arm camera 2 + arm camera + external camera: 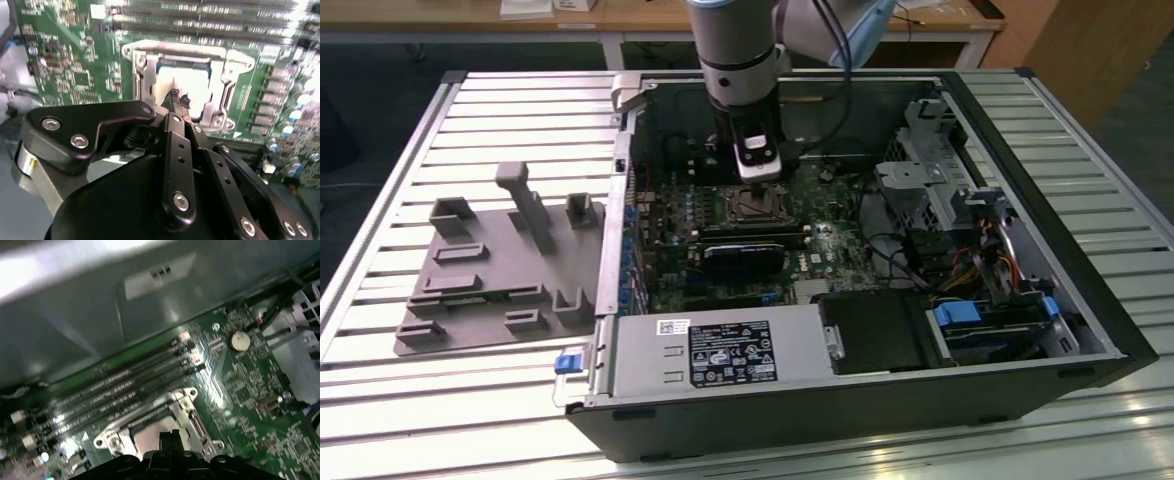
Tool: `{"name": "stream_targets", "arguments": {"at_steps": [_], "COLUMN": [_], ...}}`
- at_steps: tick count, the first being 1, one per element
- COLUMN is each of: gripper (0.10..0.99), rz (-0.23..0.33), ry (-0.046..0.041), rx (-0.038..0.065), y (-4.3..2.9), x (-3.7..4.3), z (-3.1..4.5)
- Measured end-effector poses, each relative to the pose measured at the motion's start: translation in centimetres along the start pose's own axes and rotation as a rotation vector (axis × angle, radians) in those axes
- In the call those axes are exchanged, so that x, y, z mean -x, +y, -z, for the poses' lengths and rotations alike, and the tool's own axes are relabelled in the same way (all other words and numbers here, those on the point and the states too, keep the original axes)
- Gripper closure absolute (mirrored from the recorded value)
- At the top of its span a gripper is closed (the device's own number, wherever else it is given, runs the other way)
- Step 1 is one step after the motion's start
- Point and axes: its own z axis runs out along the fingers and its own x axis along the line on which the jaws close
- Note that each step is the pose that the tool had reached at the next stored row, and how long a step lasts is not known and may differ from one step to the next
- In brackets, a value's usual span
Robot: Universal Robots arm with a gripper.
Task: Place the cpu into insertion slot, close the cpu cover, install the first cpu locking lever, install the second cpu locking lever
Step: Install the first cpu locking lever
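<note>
Inside the open computer case, the insertion slot sits on the green board. My gripper hangs just above its far edge. In the second wrist view the silver cpu cover lies flat around the slot, and the cpu shows as a pale silvery square through its cut-out. My gripper has its two fingertips pressed together over the near part of the cpu, with nothing seen between them. In the first wrist view the cover frames the cpu beside the gripper. I cannot make out the locking levers clearly.
A black heatsink block lies just in front of the slot, with the power supply nearer still. Drive cages and cables fill the exterior view's right. Memory slots run beside the socket. A grey fixture plate rests on the table.
</note>
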Motion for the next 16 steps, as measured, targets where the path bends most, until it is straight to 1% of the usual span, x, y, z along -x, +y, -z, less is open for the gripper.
{"name": "stream_targets", "arguments": {"at_steps": [2,3,4,11,13,14,16], "gripper": [0.984,0.984,0.984,0.984,0.984,0.984,0.984], "rz": [0.000,0.001,0.001,0.007,0.030,0.066,0.094], "ry": [0.0026,0.0050,0.0064,0.0067,0.0064,0.0036,0.0032], "rx": [-0.006,-0.011,-0.014,-0.014,-0.017,-0.026,-0.029], "y": [-0.30,-0.41,-0.47,-0.48,-0.48,-0.49,-0.49], "x": [0.18,0.25,0.28,0.28,0.28,0.28,0.28], "z": [0.01,0.00,0.00,0.00,-0.03,-0.07,-0.09]}}
